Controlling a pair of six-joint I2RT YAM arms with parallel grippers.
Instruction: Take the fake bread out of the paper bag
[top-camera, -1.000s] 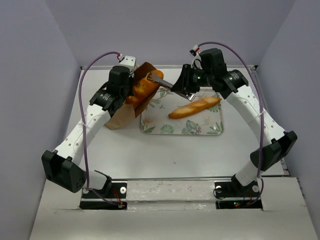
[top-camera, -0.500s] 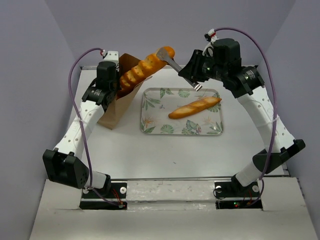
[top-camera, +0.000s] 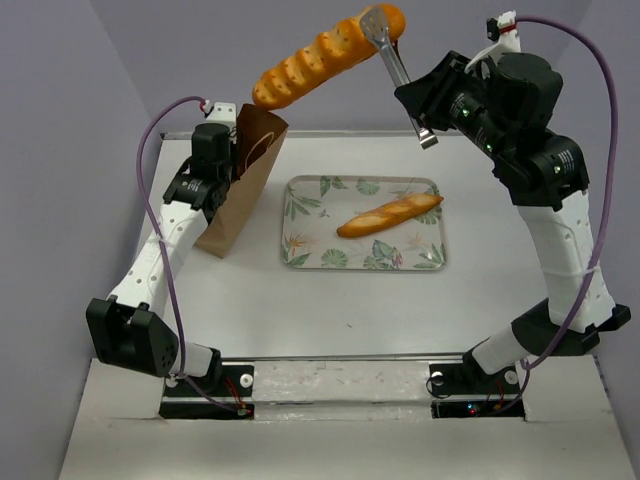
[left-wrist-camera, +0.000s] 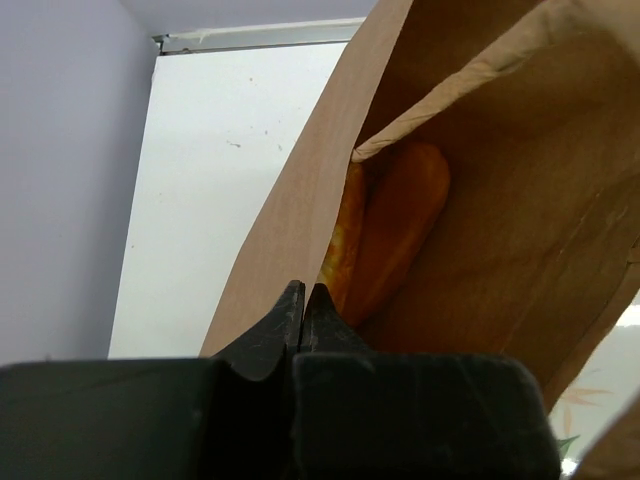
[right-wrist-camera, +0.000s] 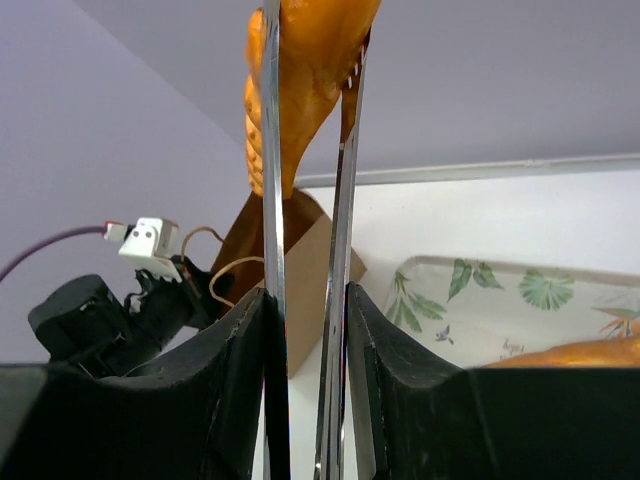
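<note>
Tongs in the right gripper (top-camera: 383, 25) clamp the long loaf (top-camera: 325, 60) by one end, held clear above the bag (top-camera: 245, 180). Slim loaf (top-camera: 390, 215) lies on the tray (top-camera: 320, 225). Two more loaves sit inside the bag. Left gripper (left-wrist-camera: 303, 302) is pressed together at the bag's wall. Two out, two left.

One camera overlooks the table (top-camera: 330, 300) from above behind the arms; the left wrist's peers close into the paper bag (left-wrist-camera: 480, 200), which the right wrist's sees from afar.
</note>
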